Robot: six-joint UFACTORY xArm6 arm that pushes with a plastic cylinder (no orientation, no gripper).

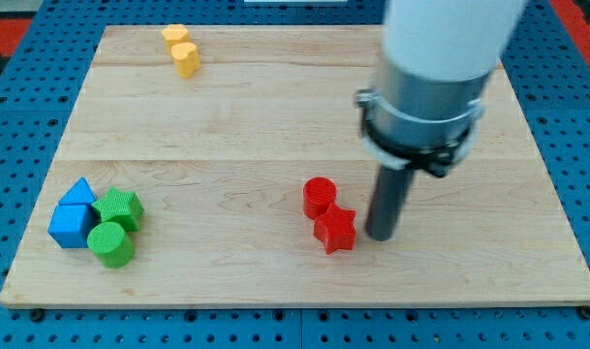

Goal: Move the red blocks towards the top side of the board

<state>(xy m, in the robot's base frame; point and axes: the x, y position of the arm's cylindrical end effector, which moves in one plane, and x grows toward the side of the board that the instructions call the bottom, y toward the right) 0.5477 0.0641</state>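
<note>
A red cylinder [320,197] and a red star block [335,230] sit touching each other on the wooden board [275,107], right of its middle and near the view's bottom. My tip [380,236] rests on the board just right of the red star, with a narrow gap to it. The rod rises from there to the arm's grey and white body, which hides part of the board's upper right.
Two yellow blocks [181,48] lie at the view's top left. Two blue blocks [74,214], a green star [119,207] and a green cylinder [111,243] cluster at the bottom left. The board sits on a blue pegboard.
</note>
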